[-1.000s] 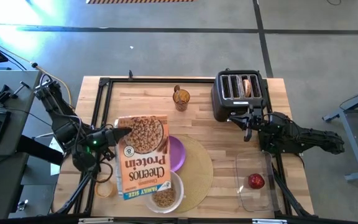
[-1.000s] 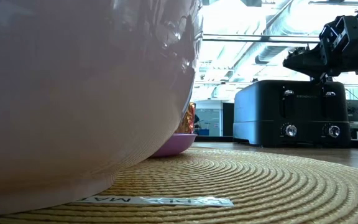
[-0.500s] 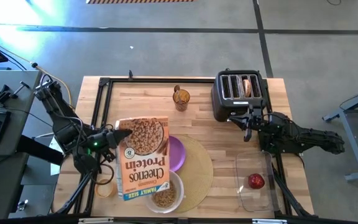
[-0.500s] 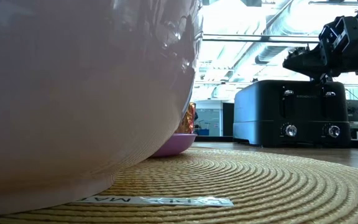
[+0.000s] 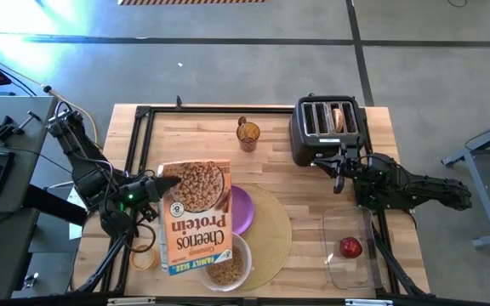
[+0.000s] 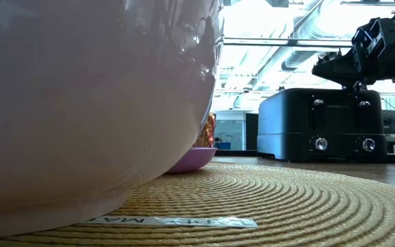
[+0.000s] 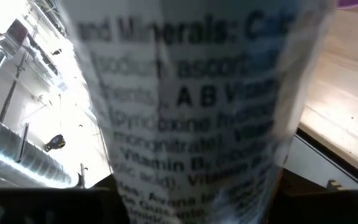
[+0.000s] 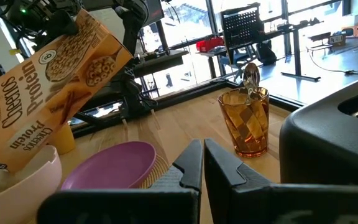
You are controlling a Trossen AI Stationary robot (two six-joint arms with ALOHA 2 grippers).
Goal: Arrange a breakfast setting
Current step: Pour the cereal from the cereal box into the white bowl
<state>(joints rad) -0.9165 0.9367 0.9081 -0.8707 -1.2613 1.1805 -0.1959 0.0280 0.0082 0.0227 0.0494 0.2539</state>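
My left gripper [image 5: 156,189] is clamped on the side of a cereal box [image 5: 196,214], holding it tilted over the bowl [image 5: 225,262]; brown cereal [image 5: 225,270] lies in the bowl. Box front reads "Cheerios Protein" in large letters, with a blue strip marked "FAMILY SIZE" at the low end; same wording in the right wrist view [image 8: 36,99]. Left wrist view filled by the box's side panel [image 7: 197,118]: blurred print, "and Minerals", "A B Vitamin", "Vitamin B", rest unreadable. Bowl sits on the near edge of the round tan mat [image 5: 270,229], purple plate [image 5: 242,208] on the mat just behind it, partly under the box. Mat carries a sewn label, text not legible from table height [image 6: 177,221]. My right gripper [image 5: 340,178] is closed on nothing, hovering just in front of the black toaster [image 5: 326,127]; a bagel [image 5: 338,118] stands in one slot. Amber glass [image 5: 247,134] with a spoon [image 8: 250,78] in it stands toward the table's far edge, left of the toaster. Apple [image 5: 350,247] sits in a clear tray [image 5: 330,255] at the near right corner. Surface: light wood table [image 5: 202,136] with a black frame along the sides. Room: grey floor, desk with keyboard on the left; ceiling ducts and bright windows beyond.
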